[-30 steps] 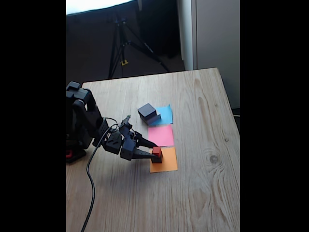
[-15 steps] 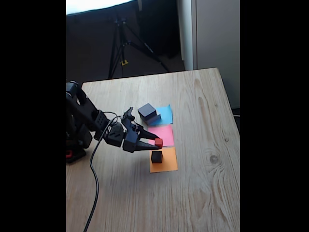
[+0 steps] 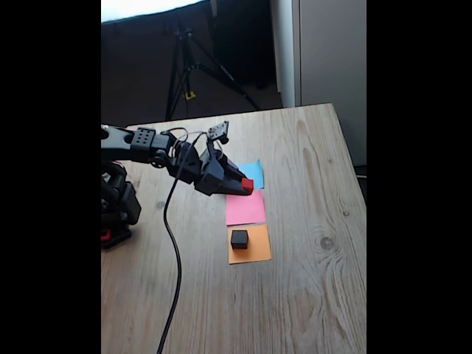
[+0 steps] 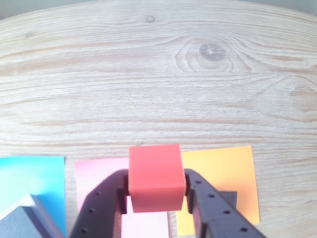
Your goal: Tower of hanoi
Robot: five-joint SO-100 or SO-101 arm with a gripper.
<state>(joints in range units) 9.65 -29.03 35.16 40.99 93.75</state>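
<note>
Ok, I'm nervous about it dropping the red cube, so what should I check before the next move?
1. End effector shut on red cube: ok.
2. Cube squarely between fingers, wrist view: ok.
3. Cube lifted off the table, fixed view: ok.
4. Pink square bare: ok.
5. Small black cube sits on orange square: ok.
6. Stack on blue square: cannot tell, arm hides it.
</note>
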